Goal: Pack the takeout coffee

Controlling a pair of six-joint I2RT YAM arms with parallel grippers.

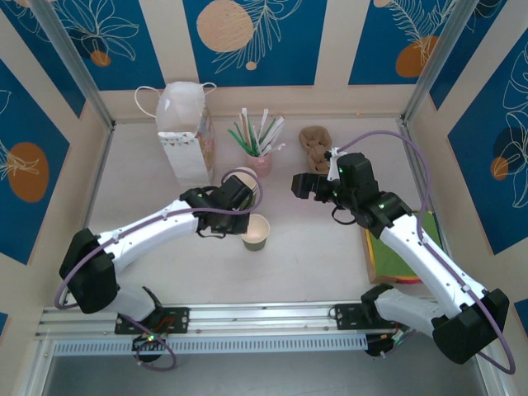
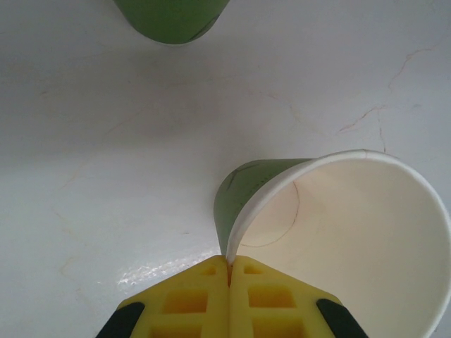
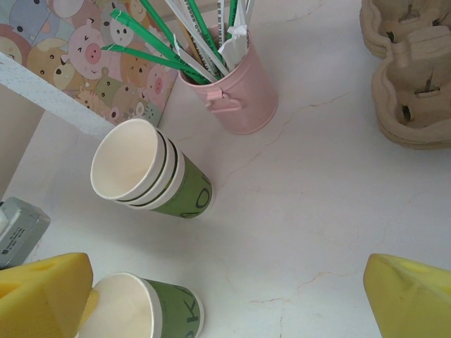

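Tabletop (image 1: 313,247) was white, marble-look, with faint tan veins. Back wall (image 1: 330,41), beyond the left gripper (image 1: 247,221) and right gripper (image 1: 299,186), was cream with blue panels (image 1: 289,49), white leaf outlines and orange discs. Metal posts (image 1: 80,74) stood in the far corners. Light was soft, with slight glare on the tabletop by the left gripper.

Top external: high over table (image 1: 313,247) at 6 o'clock edge, facing down. Left wrist: close behind left gripper (image 2: 229,266), lidless cup (image 2: 338,232) at 4 o'clock. Right wrist: farther, oblique; same cup at 7 o'clock.
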